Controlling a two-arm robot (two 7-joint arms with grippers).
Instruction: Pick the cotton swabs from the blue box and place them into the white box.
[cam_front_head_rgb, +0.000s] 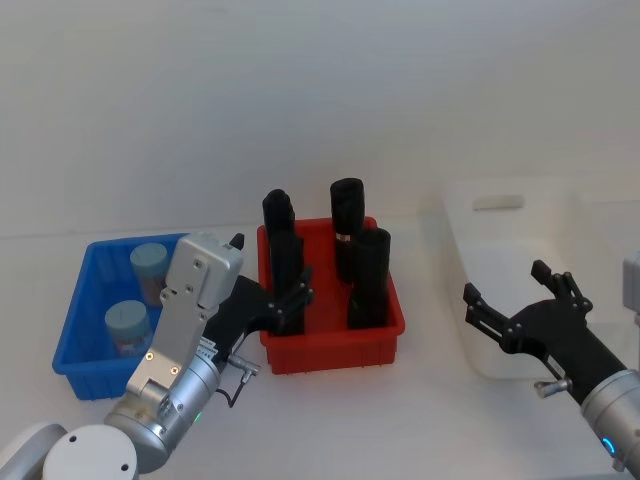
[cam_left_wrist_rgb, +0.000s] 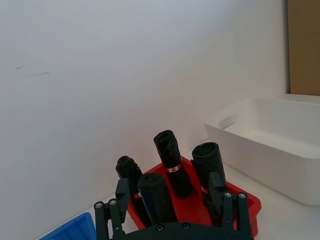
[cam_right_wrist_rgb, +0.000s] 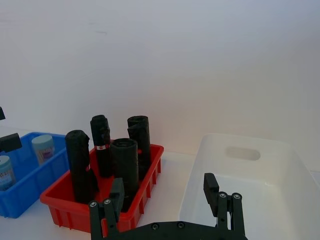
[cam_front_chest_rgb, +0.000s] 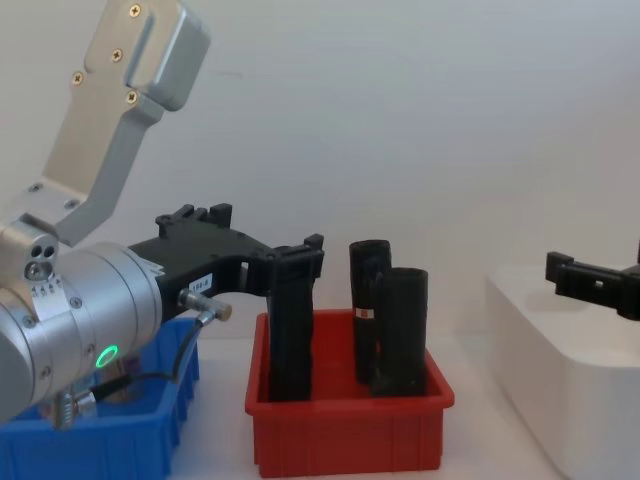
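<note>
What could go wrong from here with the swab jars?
The left gripper, open, hangs close to the tall black cylinders in the red bin; swinging toward the blue box might knock one over. The cotton swabs must cross that bin to reach the white box; a low carry could clip the cylinders. The right gripper, open at the white box, could crowd the drop.

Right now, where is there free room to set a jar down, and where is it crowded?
The white box is bare inside; the right gripper hovers open near its front. The table between it and the red box is free. The red box is crowded with four black rolls, the left gripper open beside them.
</note>
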